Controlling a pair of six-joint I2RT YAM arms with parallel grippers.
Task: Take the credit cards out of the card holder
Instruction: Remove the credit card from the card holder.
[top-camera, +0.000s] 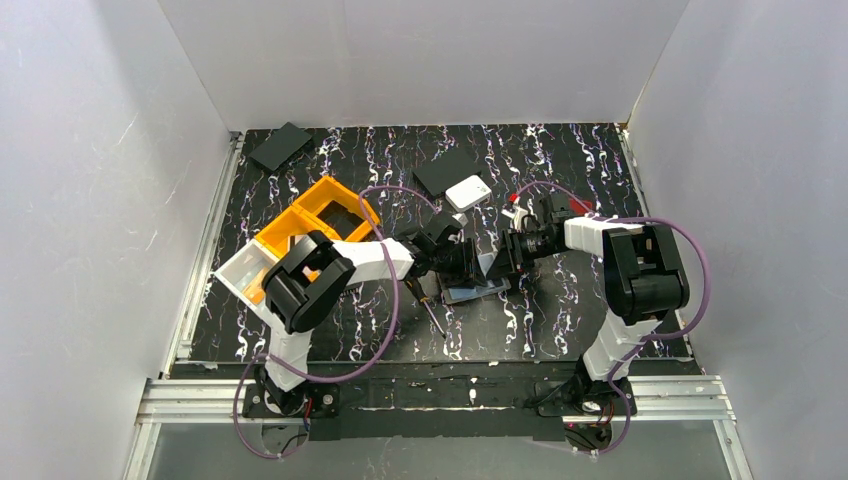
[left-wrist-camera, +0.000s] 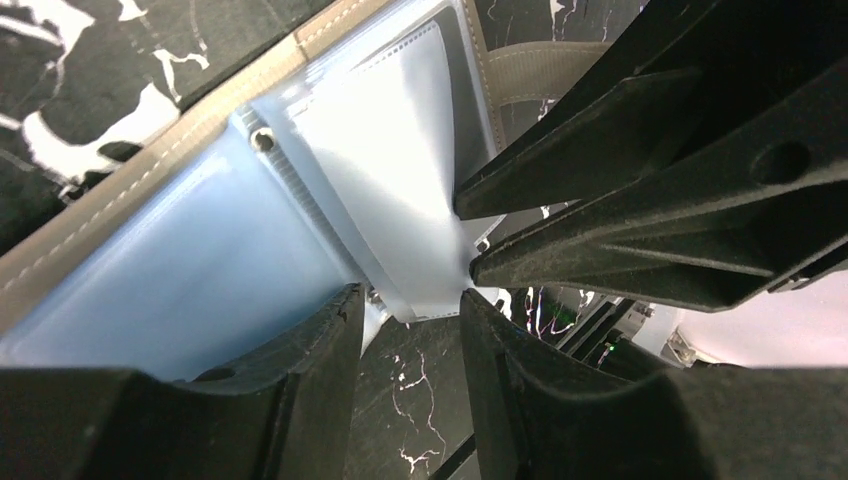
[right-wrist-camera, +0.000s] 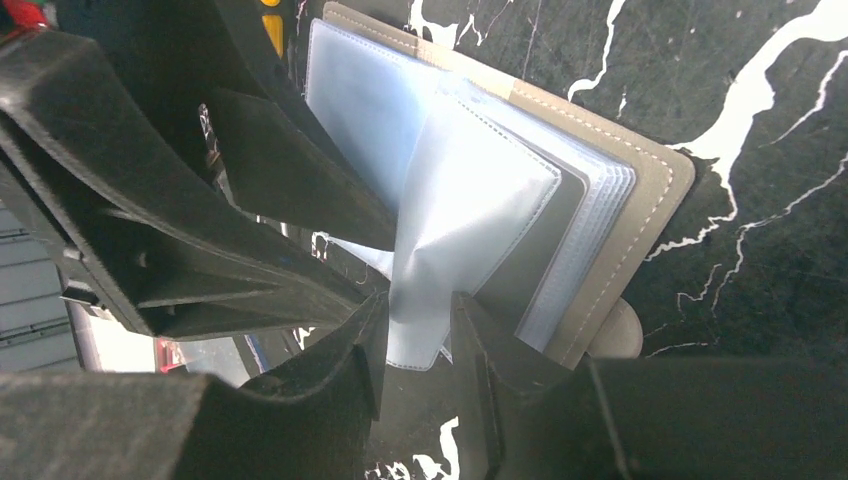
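The taupe card holder (right-wrist-camera: 650, 190) lies open on the black marbled table (top-camera: 600, 300), its pale blue plastic sleeves (right-wrist-camera: 370, 100) fanned up. My right gripper (right-wrist-camera: 420, 300) is part open around the free end of one raised sleeve (right-wrist-camera: 470, 190), which bows between its fingers. My left gripper (left-wrist-camera: 410, 298) faces it from the other side, open, with that sleeve's corner (left-wrist-camera: 425, 290) just at its fingertips. In the top view both grippers, left (top-camera: 478, 262) and right (top-camera: 505, 262), meet over the holder (top-camera: 478, 291). I cannot tell the credit cards apart from the sleeves.
A screwdriver (top-camera: 432, 310) lies just left of the holder. An orange compartment tray (top-camera: 310, 225) stands at the left. A white square box (top-camera: 467, 192) and flat black rectangles (top-camera: 447, 170) (top-camera: 281, 145) lie further back. White walls close in three sides.
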